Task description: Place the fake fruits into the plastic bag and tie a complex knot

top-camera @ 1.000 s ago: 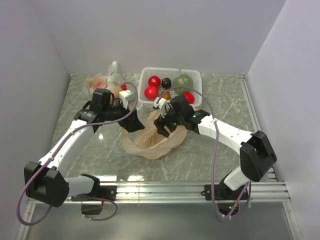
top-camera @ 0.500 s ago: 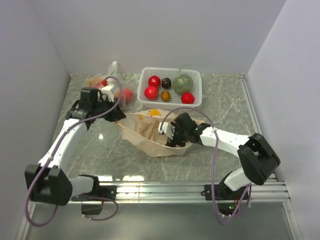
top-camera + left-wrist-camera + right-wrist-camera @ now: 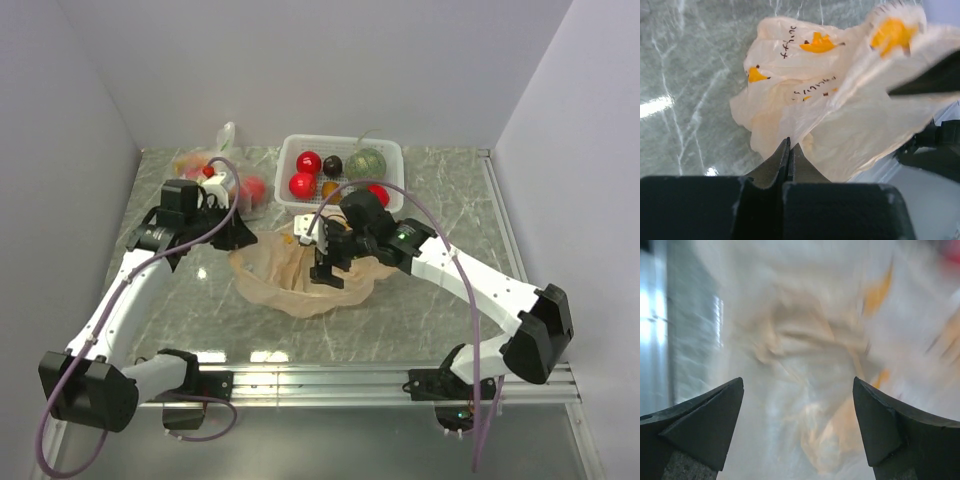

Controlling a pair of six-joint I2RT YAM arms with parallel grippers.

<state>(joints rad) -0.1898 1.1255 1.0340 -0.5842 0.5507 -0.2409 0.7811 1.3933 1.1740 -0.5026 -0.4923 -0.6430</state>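
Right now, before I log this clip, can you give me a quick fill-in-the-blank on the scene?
The six fake fruits all lie in the white ___.
The left hand is ___ on the edge of the plastic bag.
The right hand hangs ___ above the plastic bag.
Missing words: basket; shut; open.
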